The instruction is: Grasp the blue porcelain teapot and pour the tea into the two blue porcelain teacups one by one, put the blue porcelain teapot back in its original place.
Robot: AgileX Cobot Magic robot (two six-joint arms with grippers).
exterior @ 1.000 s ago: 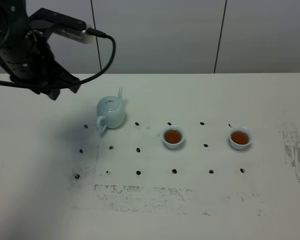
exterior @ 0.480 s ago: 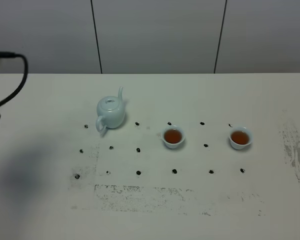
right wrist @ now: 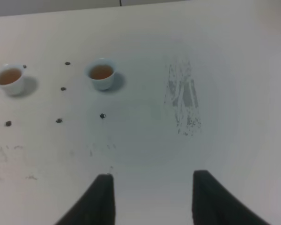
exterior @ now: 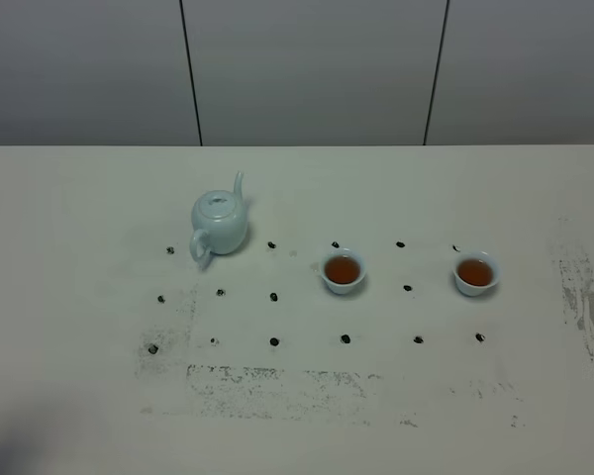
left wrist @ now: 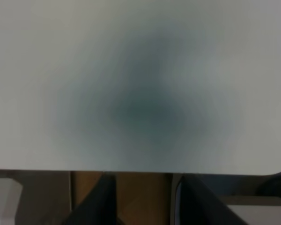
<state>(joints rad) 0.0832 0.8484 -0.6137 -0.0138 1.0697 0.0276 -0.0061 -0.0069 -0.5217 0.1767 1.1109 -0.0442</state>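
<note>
Two pale blue porcelain teacups (exterior: 343, 269) (exterior: 474, 273) full; round blue porcelain teapot (exterior: 220, 222) set back on worktop (exterior: 307, 416). Task looks done. Left pincer (left wrist: 143, 199) released, empty; right pincer (right wrist: 152, 199) empty, jaws apart; next: nothing further.

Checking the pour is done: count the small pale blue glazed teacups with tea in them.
2. One small pale blue glazed teacup sits mid-table, right of the teapot; the other stands further right. None appears hidden.

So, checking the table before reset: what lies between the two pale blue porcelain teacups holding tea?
In the exterior high view, only bare white table and small dark marks lie between the left teacup and the right teacup.
</note>
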